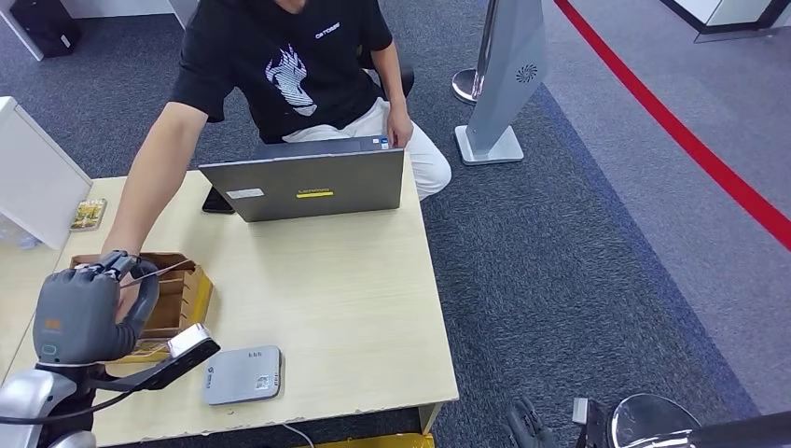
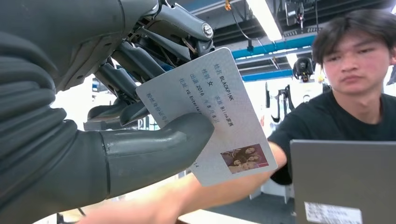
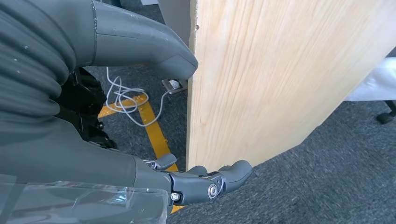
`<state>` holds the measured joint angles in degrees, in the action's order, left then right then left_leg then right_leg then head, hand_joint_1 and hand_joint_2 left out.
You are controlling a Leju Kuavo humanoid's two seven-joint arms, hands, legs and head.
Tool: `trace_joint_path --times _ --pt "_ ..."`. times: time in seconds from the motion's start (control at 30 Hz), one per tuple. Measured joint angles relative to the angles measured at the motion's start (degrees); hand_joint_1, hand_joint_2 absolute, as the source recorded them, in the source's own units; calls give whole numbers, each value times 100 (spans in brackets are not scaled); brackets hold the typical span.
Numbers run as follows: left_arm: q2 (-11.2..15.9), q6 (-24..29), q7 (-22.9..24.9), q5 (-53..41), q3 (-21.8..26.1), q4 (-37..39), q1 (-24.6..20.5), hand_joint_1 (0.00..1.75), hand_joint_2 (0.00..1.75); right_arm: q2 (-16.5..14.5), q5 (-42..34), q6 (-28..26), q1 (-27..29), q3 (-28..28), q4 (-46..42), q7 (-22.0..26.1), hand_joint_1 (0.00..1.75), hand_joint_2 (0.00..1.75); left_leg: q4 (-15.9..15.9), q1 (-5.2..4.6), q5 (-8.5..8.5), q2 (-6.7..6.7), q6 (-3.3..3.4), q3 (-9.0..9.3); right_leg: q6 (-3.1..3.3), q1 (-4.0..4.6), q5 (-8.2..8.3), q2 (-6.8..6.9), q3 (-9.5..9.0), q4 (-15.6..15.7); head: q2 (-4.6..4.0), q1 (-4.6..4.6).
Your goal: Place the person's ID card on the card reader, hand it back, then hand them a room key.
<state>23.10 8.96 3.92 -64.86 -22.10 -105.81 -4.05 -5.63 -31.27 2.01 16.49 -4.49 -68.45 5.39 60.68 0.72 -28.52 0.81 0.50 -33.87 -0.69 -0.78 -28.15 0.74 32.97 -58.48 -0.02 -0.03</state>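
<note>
A: Grey carpet runs round a pale wooden table (image 1: 354,289), with a laptop (image 1: 308,182) at the far edge and a person (image 1: 298,65) seated behind it. Where's the card?

B: In the left hand (image 1: 84,313), raised over the table's near left part. The left wrist view shows the card (image 2: 219,112) pinched between the thick thumb (image 2: 154,149) and the darker fingers (image 2: 140,70), most of its printed face sticking out beyond them.

A: And the reader?

B: The flat grey reader (image 1: 244,373) lies near the front edge, just to the right of that hand and nearer the robot. The person's arm (image 1: 149,201) reaches in to the hand from the far side, over the cardboard box (image 1: 177,289).

A: So which step is this?

B: I can't tell for sure. It could be taking the card or handing it back. If the reader is next, the card has to travel right and down, and come flat over the reader's top.

A: Its long axis?

B: It juts away from the palm toward the person, tilted, not level.

A: The right hand?

B: The right hand (image 3: 205,179) hangs low beside the table's edge, fingers loosely curled and apart, holding nothing. The left is far nearer the reader.
</note>
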Motion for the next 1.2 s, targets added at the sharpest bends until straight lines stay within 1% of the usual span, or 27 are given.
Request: trace_joint_path --times 0.37,0.47,0.5,0.6,0.63,0.77,0.9,1.0,1.1,1.2 --pt "315 -450 315 247 362 17 -502 175 175 26 -5 39 -32 107 51 -27 0 175 0 0 2 0 -4 0 0 0 0 -1 -1 -1 0 2" --pt "413 -521 359 280 460 46 -554 175 175 41 -10 43 -41 134 64 -31 0 175 0 1 3 3 -4 1 1 0 1 -4 1 -2 0 1" --pt "443 -524 369 285 490 61 -556 137 175 49 -11 46 -41 146 74 -22 0 175 0 1 3 3 -4 1 1 1 1 -5 1 -2 0 1" --pt "508 -524 402 325 591 111 -561 6 175 63 -19 50 -44 176 96 1 0 175 0 1 2 4 -4 -3 1 1 1 -6 0 -3 0 1" --pt "517 -513 410 346 623 120 -554 0 175 65 -21 46 -44 183 97 2 0 175 0 1 2 4 -4 -4 1 0 1 -7 0 -4 0 2" --pt "493 -391 311 385 709 102 -363 0 175 69 -20 13 -31 195 84 1 0 175 0 -1 1 4 -4 -6 1 -1 -1 -7 -1 -1 0 1" --pt "443 -359 37 391 676 -57 102 0 175 67 -21 -4 23 191 7 -5 0 175 0 -1 -3 8 -8 -7 2 -1 -3 -8 2 3 0 1" --pt "446 -416 -109 459 612 -161 355 0 175 67 -20 -4 52 187 -54 -27 0 175 -1 -1 -4 8 -9 -7 1 -1 -3 -7 2 3 0 1" --pt "520 -569 -396 655 540 -239 586 0 175 67 -7 -1 58 180 -73 -27 0 175 -2 0 -3 13 -10 -4 2 0 -2 -12 0 1 0 1" --pt "656 -627 -661 746 429 -331 931 0 175 67 2 14 64 147 -73 7 0 175 -2 0 -3 21 -10 0 3 0 -2 -19 1 0 0 -3"
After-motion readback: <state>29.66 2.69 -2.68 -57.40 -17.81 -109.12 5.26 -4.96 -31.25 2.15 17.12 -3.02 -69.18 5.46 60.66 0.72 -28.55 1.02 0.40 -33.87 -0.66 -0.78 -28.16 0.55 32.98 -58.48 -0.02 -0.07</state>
